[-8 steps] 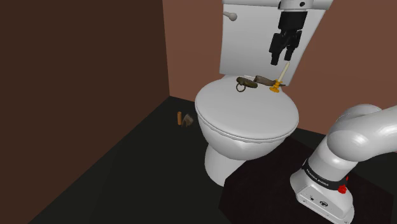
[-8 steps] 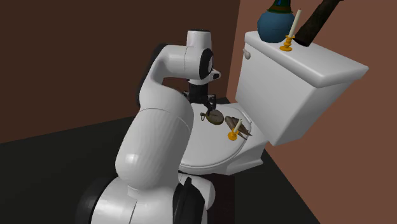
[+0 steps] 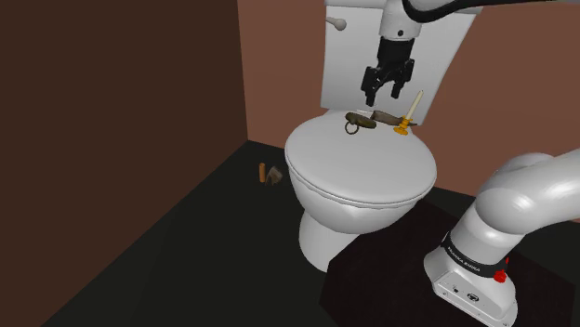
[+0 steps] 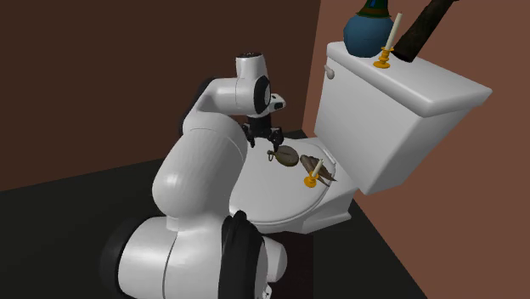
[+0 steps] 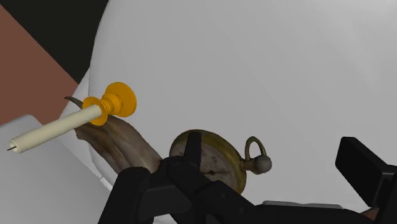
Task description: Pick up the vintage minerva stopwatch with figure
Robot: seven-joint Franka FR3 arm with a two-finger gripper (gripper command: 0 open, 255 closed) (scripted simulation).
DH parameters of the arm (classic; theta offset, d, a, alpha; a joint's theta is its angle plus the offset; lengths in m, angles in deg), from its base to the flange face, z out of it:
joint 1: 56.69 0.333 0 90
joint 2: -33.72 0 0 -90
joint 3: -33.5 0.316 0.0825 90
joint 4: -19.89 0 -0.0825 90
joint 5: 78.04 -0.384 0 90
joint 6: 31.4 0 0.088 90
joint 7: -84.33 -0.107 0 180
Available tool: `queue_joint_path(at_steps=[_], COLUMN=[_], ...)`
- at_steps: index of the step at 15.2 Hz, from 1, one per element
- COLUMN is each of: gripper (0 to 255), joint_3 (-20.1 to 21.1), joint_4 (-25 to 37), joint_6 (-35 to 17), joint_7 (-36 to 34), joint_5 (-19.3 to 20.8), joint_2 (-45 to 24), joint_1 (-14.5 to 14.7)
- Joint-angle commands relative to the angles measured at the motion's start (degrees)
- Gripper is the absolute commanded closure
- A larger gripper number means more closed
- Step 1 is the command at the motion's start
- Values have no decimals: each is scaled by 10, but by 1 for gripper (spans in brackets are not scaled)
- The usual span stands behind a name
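Observation:
The stopwatch (image 3: 358,121) is a brass-coloured round watch with a ring, lying on the white toilet lid (image 3: 358,172) near the tank. Over it in the shoulder view my black gripper (image 3: 384,85) hangs open, a little toward the tank. The second exterior view puts the gripper (image 4: 262,138) just beside the stopwatch (image 4: 285,155), not touching. Seen from the wrist, the stopwatch (image 5: 213,159) lies by the left finger (image 5: 172,191), its ring between the spread fingers of the gripper (image 5: 270,178). A cream candle in an orange holder (image 5: 95,114) and a brown lumpy object (image 5: 124,143) lie next to it.
The candle (image 3: 406,116) and brown object (image 3: 386,115) lie close to the stopwatch, a little short of the white tank (image 3: 349,65). On the tank top stand a blue vase (image 4: 369,30) and another candle (image 4: 386,47). A small brown thing (image 3: 270,174) lies on the dark floor.
The gripper has moved down and toward the shoulder view's left, from above the candle to above the stopwatch. The arm has swung with it. The objects lie as before.

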Motion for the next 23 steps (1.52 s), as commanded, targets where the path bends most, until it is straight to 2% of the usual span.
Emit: queue_joint_path(at_steps=[1, 6, 15, 16, 23], gripper=[0, 0, 0, 255, 255], joint_3=[25, 77, 81, 82, 82], joint_4=[-5, 1, -48, -47, -47], joint_6=[-54, -149, -207, -206, -206], joint_7=[-50, -168, -183, -183, -184], joint_5=[13, 65, 70, 70, 70], joint_2=[-30, -104, -115, -115, -115], joint_1=[-13, -50, -50, -50, -50])
